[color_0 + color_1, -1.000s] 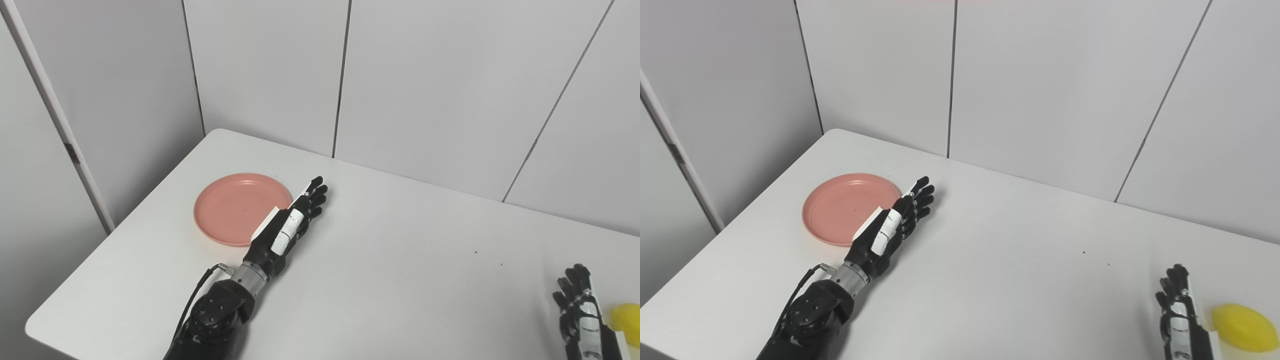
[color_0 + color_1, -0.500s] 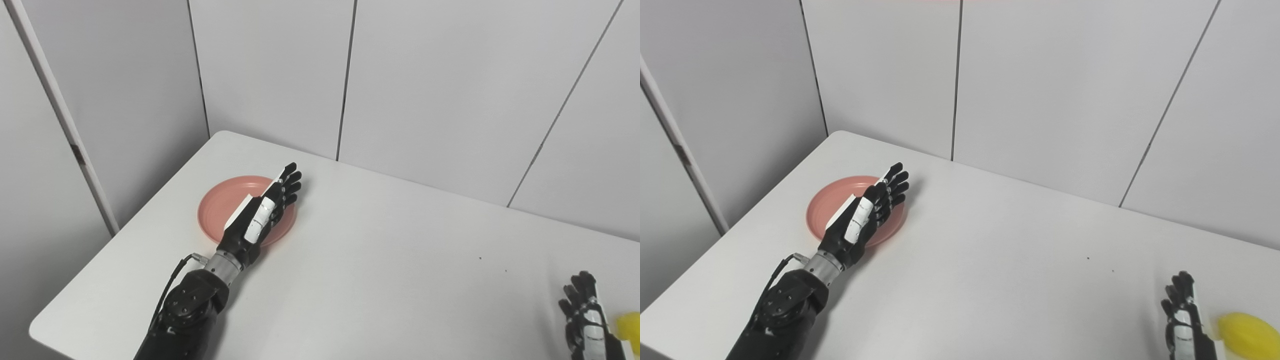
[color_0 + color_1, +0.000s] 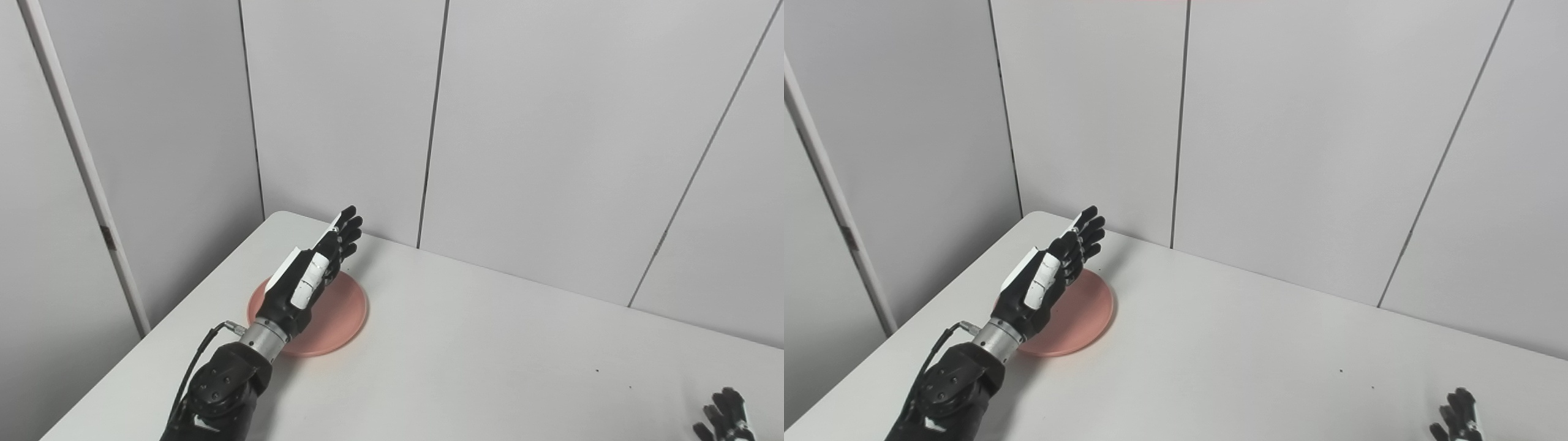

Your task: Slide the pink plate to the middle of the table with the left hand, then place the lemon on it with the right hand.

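Entering at the bottom left, a black forearm with a thin cable looped at the wrist, reaching away across the white table (image 3: 490, 355). Beyond the metal wrist, left hand (image 3: 306, 278) stretched flat with fingers (image 3: 1088, 229) extended and slightly apart, holding nothing — raised over the pink plate (image 3: 343, 318), not touching it. Covers the plate's left portion, fingertips reaching past its far rim toward the table's back edge, right of the far left corner. Pink plate flat on the table, well left of the middle, near the left edge and not far from the back corner.

At the bottom right corner, only the dark fingertips of the right hand (image 3: 1458, 416) poking up above the frame edge — too little in view to tell how far open it is or whether anything is held. Lemon not visible in either view.

Farther back, a few tiny dark specks on the tabletop toward the right. Behind everything, plain grey wall panels (image 3: 539, 122) with dark vertical seams.
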